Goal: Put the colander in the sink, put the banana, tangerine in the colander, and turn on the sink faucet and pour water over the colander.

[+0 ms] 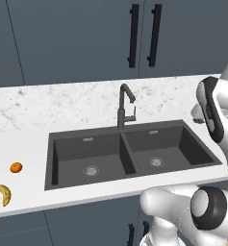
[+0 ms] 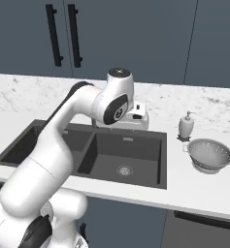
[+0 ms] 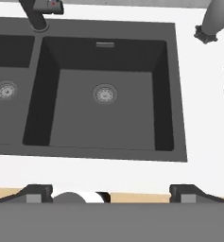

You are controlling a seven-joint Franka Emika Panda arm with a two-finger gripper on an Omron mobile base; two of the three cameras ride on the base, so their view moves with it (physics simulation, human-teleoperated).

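While hanging the claw above the sink, held it spread wide and empty.
Faced the right basin, probably sizing up a landing spot for the colander, spotted upright on the worktop just right of the sink, near the soap dispenser. Saw banana and tangerine well left of the sink, seemingly awaiting the colander; faucet behind the divider.

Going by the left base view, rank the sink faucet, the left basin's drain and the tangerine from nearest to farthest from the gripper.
The gripper hangs over the sink's right basin, jaws open.
1. Sink faucet: behind the centre divider, next to that basin.
2. Left basin's drain: one basin over, to the left.
3. Tangerine: on the counter, left of the sink.
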